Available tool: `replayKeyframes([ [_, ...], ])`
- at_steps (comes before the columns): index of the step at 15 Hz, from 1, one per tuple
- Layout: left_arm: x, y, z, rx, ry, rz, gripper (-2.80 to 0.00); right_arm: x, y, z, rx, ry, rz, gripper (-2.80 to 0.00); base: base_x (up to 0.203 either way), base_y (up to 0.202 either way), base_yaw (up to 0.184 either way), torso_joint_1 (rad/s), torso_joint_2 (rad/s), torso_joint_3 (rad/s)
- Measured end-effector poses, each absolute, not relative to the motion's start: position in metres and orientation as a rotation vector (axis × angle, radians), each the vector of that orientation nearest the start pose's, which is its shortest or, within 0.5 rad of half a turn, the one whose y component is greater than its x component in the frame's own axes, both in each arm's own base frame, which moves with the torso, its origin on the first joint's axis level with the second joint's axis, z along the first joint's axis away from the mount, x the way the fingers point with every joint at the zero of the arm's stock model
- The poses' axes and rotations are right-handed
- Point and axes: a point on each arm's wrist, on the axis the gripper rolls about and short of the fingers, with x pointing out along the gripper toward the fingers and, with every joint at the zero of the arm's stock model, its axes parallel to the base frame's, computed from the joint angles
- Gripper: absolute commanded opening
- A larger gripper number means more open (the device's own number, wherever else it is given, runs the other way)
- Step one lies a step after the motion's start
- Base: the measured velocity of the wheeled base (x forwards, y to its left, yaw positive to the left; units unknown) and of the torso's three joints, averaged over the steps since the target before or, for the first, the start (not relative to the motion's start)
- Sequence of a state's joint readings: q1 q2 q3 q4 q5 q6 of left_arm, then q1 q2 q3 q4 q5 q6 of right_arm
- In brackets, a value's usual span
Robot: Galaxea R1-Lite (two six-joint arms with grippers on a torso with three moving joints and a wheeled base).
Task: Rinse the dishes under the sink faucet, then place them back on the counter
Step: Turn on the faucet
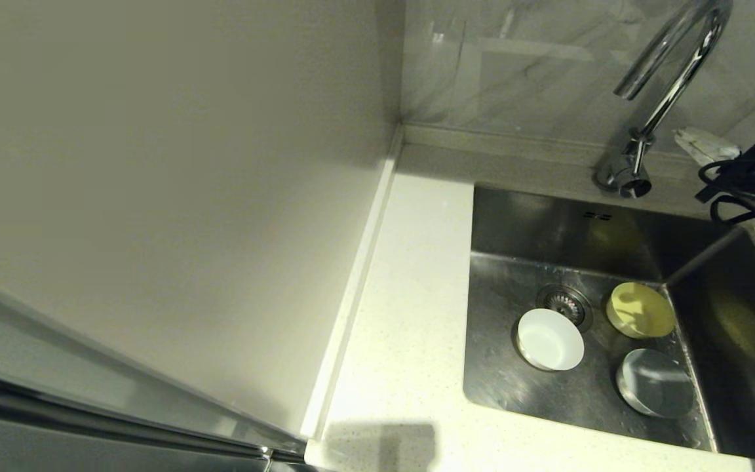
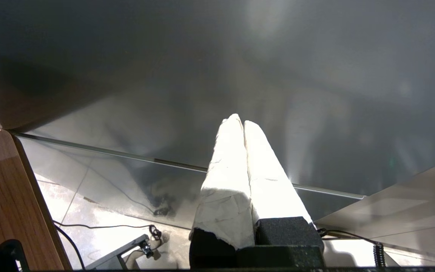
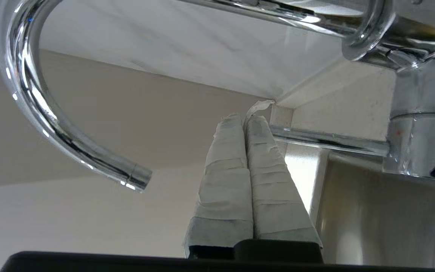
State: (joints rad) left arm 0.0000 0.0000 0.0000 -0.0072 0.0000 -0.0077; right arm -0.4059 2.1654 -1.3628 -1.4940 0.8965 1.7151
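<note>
Three bowls lie in the sink: a white bowl beside the drain strainer, a yellow bowl toward the back right, and a pale grey bowl nearest the front. The chrome faucet arches over the basin; no water is running. My right gripper is shut and empty, held just right of the faucet base above the sink's back corner; its taped fingers also show in the head view. My left gripper is shut and empty, parked low, out of the head view.
The speckled counter runs along the sink's left and front. A plain off-white panel stands left of it. Black cables of the right arm hang over the sink's right rim. A wooden board and floor cables lie below the left gripper.
</note>
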Motion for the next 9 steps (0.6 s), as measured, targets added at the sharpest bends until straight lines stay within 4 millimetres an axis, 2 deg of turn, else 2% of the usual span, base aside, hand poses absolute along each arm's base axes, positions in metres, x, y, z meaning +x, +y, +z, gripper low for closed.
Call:
replayKeyframes([
  [4, -0.023, 0.0, 0.076, -0.007, -0.007, 0.0, -2.8, 0.397, -0.151, 0.229, 1.242, -0.028, 0.756, -2.8, 0.0, 0.0, 0.0, 0.0, 0.0, 0.0],
  [7, -0.023, 0.0, 0.076, -0.007, -0.007, 0.0, -2.8, 0.401, -0.154, 0.24, 1.265, -0.059, 0.781, -2.8, 0.0, 0.0, 0.0, 0.0, 0.0, 0.0],
  [9, -0.023, 0.0, 0.076, -0.007, -0.007, 0.0, -2.8, 0.406, -0.157, 0.235, 1.271, -0.052, 0.781, -2.8, 0.0, 0.0, 0.0, 0.0, 0.0, 0.0],
])
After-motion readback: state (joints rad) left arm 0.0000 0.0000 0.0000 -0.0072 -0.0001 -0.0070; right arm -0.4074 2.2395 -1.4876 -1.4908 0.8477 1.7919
